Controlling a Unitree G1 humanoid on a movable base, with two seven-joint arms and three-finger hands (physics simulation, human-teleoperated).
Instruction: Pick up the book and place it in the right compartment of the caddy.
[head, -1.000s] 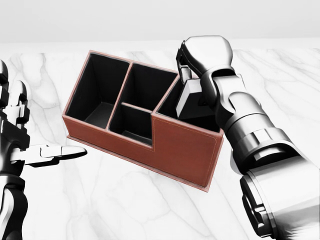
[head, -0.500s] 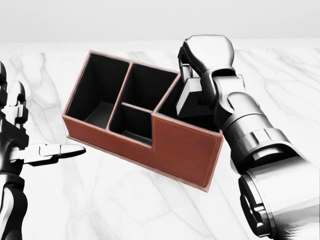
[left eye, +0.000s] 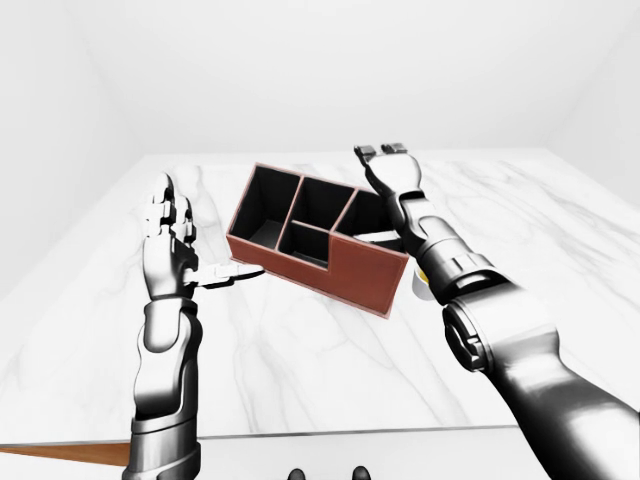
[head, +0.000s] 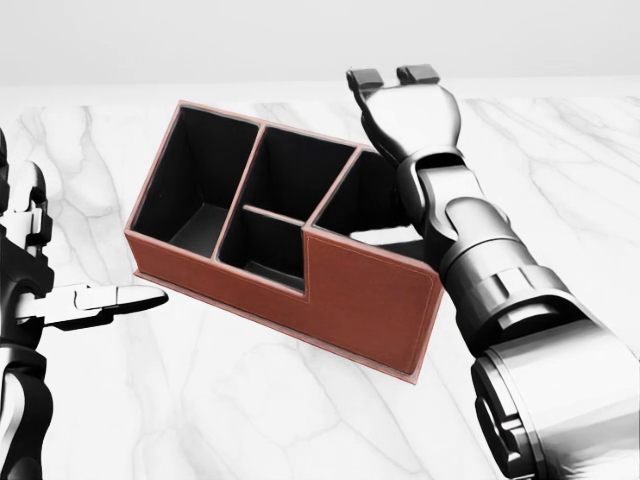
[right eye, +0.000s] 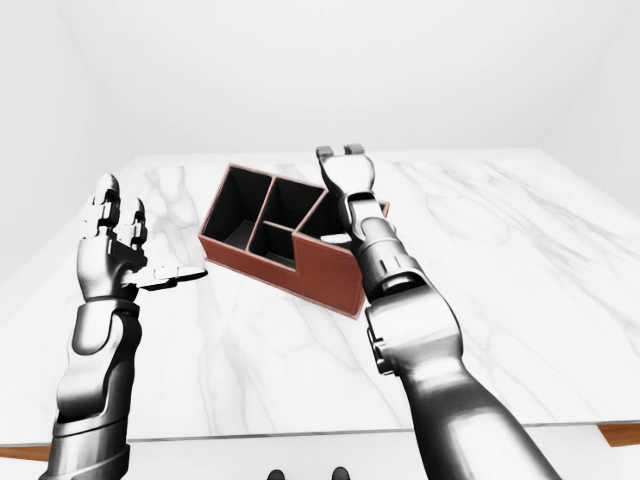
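Now right hand (head: 400, 100) hangs over caddy (head: 290, 250) right compartment, frame centre, fingers spread, empty. Book partly visible, dropped inside. Left hand (head: 60, 290) open, lower left. Only retreat left.

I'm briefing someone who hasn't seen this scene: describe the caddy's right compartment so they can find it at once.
On the white marble table sits a brown leather caddy with a black lining. In the head view, its right compartment is the one at the caddy's right end, just under the right hand. Unlike the other compartments, it sits behind the tall part of the near wall.
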